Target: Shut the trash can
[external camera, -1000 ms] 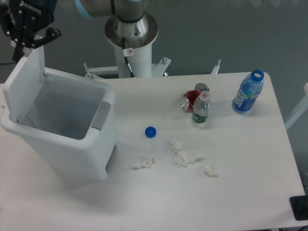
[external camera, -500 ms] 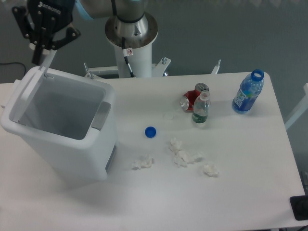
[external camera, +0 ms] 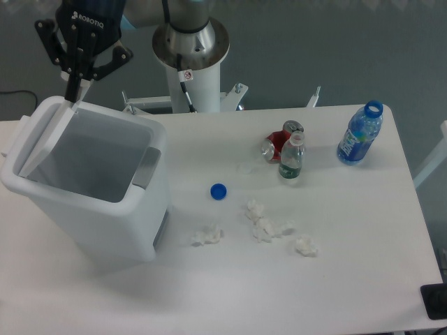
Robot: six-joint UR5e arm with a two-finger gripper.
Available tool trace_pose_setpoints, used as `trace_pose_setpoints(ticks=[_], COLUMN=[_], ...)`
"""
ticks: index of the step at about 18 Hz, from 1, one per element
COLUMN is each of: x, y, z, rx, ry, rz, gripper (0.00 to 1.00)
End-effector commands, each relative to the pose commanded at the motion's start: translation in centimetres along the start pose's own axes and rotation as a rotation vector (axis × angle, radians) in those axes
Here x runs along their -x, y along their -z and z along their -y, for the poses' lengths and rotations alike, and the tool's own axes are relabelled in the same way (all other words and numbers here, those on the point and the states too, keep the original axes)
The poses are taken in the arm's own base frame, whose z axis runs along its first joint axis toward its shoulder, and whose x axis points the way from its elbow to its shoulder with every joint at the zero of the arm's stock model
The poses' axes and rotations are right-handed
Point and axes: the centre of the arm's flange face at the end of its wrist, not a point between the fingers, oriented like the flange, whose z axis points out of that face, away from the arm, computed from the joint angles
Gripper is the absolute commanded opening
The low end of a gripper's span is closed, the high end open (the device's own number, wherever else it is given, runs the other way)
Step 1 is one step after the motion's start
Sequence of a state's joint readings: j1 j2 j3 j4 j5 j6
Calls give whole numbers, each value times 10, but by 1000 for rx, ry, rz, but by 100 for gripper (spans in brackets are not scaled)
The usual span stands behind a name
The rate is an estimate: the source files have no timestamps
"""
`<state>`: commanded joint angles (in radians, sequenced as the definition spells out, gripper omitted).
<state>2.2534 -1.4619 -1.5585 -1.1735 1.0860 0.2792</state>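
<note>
Large white plastic rectangular trash can (external camera: pixel 105 202), flat lid (external camera: pixel 43 139) half lowered; black gripper (external camera: pixel 74 94) above, fingers (external camera: pixel 72 89) nearly closed. Blue bottle cap (external camera: pixel 218 190) nearby on white tabletop (external camera: pixel 230 293).

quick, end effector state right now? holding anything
End effector: nearly closed, gripping nothing; a fingertip sits at the top edge of the trash can lid.

A white table (external camera: pixel 349 279) fills most of the scene under even, soft light (no hard shadows). Behind it lies a grey floor (external camera: pixel 314 49), with a black cable (external camera: pixel 14 92) trailing at the left.
</note>
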Motion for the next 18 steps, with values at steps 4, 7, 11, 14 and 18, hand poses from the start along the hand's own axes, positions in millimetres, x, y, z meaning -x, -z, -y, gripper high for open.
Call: trace_pose_setpoints(ticks=[4,7,11,14,18], x=[3,10,26,32,40], y=[-2,-7,-6,-7,-9], z=[1,1,0,-2,-4], rx=[5,20,22,26,48], ry=[-5,-23,-17,-23,-24], rz=[18,36,56,63,112], gripper=[15,15,15,15,15])
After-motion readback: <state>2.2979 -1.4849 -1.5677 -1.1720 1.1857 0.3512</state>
